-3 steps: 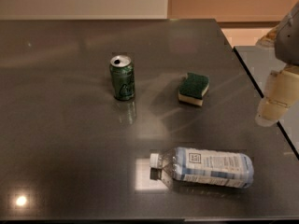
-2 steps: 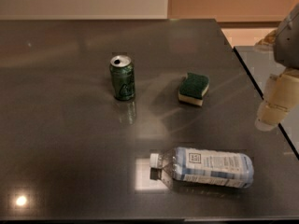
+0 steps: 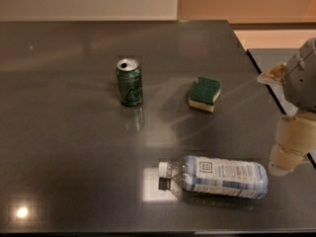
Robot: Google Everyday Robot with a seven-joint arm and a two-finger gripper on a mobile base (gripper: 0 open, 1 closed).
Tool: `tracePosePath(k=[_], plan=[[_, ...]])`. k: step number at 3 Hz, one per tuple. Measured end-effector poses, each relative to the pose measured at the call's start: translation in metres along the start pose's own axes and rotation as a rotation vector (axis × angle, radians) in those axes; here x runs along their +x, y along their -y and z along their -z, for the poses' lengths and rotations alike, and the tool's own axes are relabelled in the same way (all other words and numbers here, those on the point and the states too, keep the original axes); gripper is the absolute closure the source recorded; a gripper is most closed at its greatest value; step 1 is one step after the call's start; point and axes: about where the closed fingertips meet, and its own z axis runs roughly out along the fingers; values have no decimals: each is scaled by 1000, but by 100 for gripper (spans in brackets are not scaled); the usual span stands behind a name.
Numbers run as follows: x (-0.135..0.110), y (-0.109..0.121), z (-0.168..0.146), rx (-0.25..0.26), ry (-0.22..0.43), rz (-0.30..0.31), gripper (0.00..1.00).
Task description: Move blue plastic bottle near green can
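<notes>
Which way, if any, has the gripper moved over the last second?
Yes. The gripper has come down in view, from level with the unmoved sponge to beside the base of the blue plastic bottle.

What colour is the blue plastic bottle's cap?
White cap, camera view; gripper hangs right of the blue plastic bottle.

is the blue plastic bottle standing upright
No, the blue plastic bottle lies on its side on the table, white cap to the left, with the pincer hanging just right of its base.
</notes>
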Motion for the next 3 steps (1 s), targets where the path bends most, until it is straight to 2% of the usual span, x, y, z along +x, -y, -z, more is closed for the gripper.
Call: tracePosePath(k=[3], plan=[[-7,-58,-49,-88,64,60,0]])
